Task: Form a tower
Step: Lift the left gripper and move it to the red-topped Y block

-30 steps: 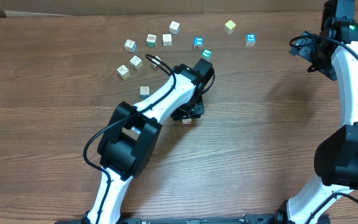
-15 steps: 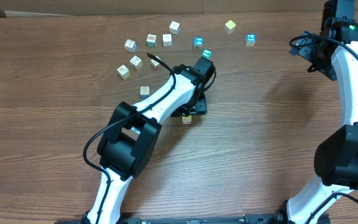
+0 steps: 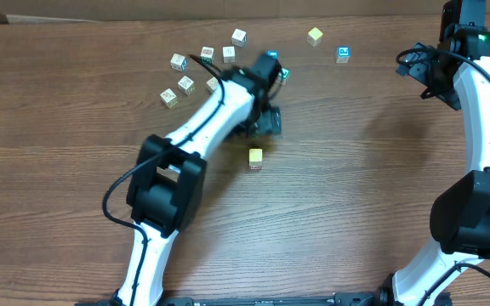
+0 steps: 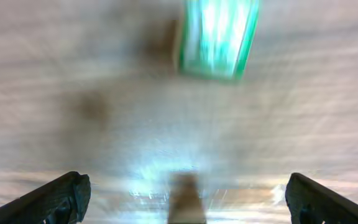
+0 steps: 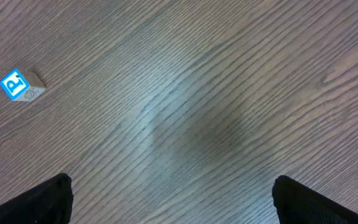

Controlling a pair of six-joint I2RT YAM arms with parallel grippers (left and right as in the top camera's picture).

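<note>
Tower [image 3: 255, 158] stands free mid-frame, lettering unreadable. Left gripper [image 4: 185, 186] spread wide below blurred green cube [image 4: 216, 37]; right gripper [image 5: 173, 190] likewise spread, blue cube [image 5: 18, 85] upper left, possibly "R".

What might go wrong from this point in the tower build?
The left gripper is open and blurred with motion near the green block; it may nudge it or the crowded loose blocks. The yellow-topped block stands free beside the arm's path; a return sweep may knock it.
</note>
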